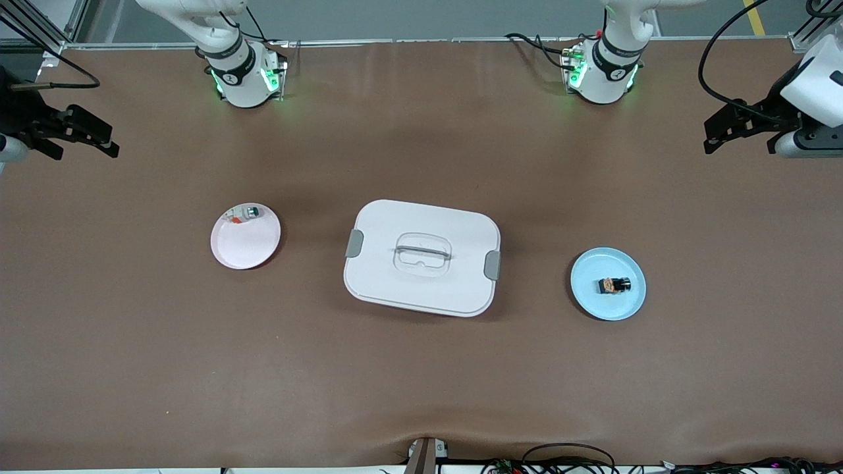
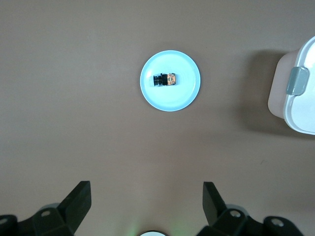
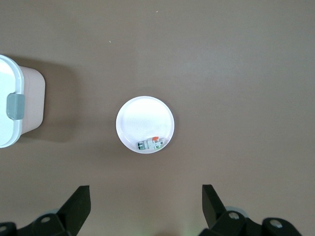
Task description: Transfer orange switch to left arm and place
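Note:
The orange switch [image 1: 614, 285], whitish with an orange part and a green end, lies on a pink plate toward the right arm's end of the table. It also shows in the right wrist view on that plate [image 2: 183, 96]. The white box [image 1: 421, 283] stands mid-table, and one latched end of it shows in each wrist view [image 2: 298, 103] [image 3: 12, 132]. My left gripper [image 1: 714, 135] [image 2: 146, 196] is open and empty, high over its end of the table. My right gripper [image 1: 89, 141] [image 3: 146, 199] is open and empty, high over its own end.
A light blue plate sits toward the left arm's end and holds a small black piece with orange parts. Cables run along the table edge nearest the camera.

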